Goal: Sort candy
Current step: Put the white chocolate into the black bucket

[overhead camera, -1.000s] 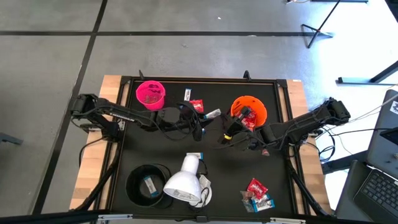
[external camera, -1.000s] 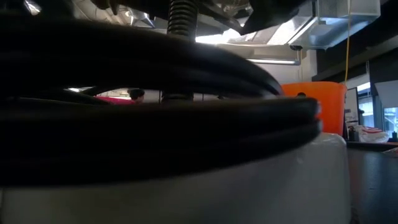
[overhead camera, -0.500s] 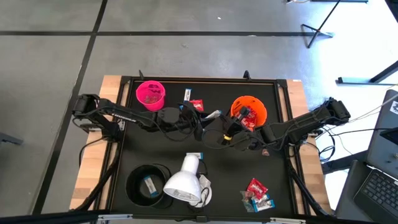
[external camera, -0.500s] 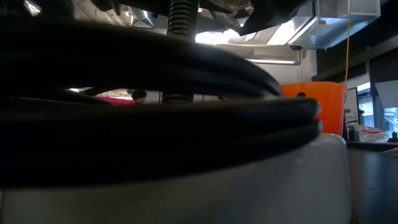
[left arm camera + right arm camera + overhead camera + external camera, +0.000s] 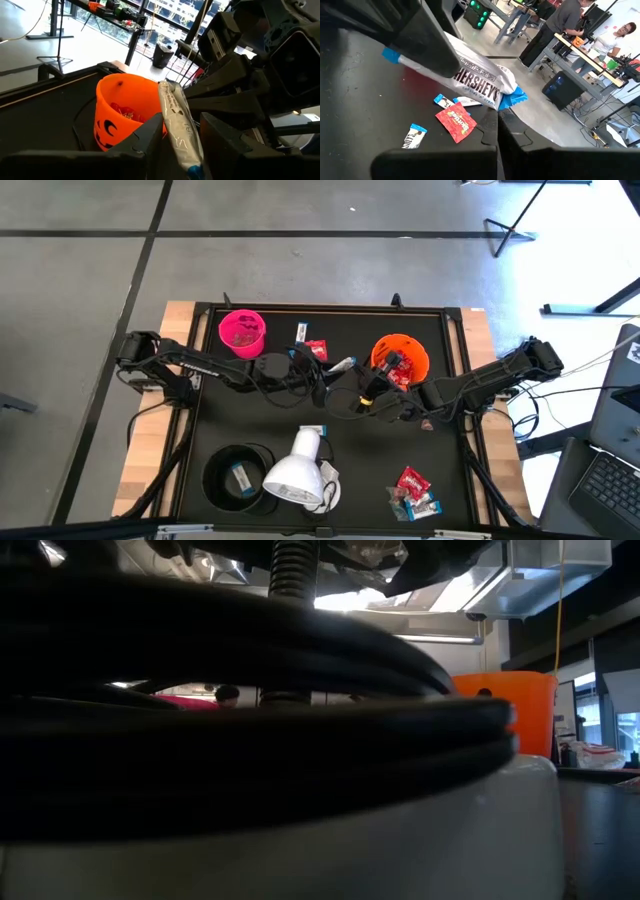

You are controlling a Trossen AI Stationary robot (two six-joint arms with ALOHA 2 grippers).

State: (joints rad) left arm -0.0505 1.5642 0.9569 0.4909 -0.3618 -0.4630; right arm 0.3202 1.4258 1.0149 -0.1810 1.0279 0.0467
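Black table (image 5: 355, 100) — "HERSHEY'S" bar (image 5: 477, 82)

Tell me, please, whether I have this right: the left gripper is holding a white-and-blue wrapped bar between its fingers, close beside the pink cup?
Not quite. The left gripper does hold the white-and-blue wrapped bar between its fingers, but the cup close beside it is the orange cup, not the pink one. The left wrist view shows this; in the high view the pink cup stands apart, toward the table's left side.
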